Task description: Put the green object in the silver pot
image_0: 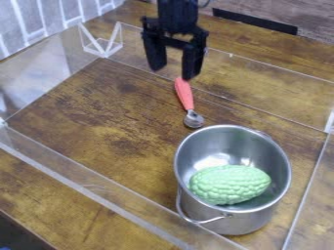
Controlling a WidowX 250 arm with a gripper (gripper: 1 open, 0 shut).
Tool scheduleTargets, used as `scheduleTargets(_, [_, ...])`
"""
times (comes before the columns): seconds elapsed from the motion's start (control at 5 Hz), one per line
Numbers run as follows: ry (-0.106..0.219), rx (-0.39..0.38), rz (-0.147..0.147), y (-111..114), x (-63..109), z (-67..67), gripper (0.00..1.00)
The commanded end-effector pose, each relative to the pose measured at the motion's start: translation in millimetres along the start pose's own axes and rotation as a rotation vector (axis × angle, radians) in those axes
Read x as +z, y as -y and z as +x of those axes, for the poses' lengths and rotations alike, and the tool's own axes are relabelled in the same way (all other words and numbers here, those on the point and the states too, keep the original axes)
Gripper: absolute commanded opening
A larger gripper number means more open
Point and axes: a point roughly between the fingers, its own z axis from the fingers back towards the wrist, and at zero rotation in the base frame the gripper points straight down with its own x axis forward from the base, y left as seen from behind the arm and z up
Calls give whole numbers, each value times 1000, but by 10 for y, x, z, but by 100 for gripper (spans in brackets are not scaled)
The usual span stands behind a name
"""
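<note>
The green object (231,184), a bumpy light green oval, lies inside the silver pot (202,151) at the lower right of the view, toward the pot's near side. My gripper (174,64) hangs at the top centre, pointing down, well apart from the pot and up-left of it. Its two dark fingers (154,54) stand apart with nothing between them, so it is open. The fingertips hover just above the upper end of the red-handled spoon.
A spoon with a red handle (185,95) and metal bowl lies on the wooden table just up-left of the pot. Clear plastic walls (78,156) fence in the work area, with a small clear stand (100,39) at the upper left.
</note>
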Motion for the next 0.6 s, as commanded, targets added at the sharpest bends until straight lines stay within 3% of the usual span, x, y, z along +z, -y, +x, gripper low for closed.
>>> scheduleTargets(0.0, [52,12,14,-33,71,-43,100])
scheduleTargets(0.2, [63,14,25,92,227,-37,100])
scheduleTargets(0.4, [66,16,28,158,290,-37,0])
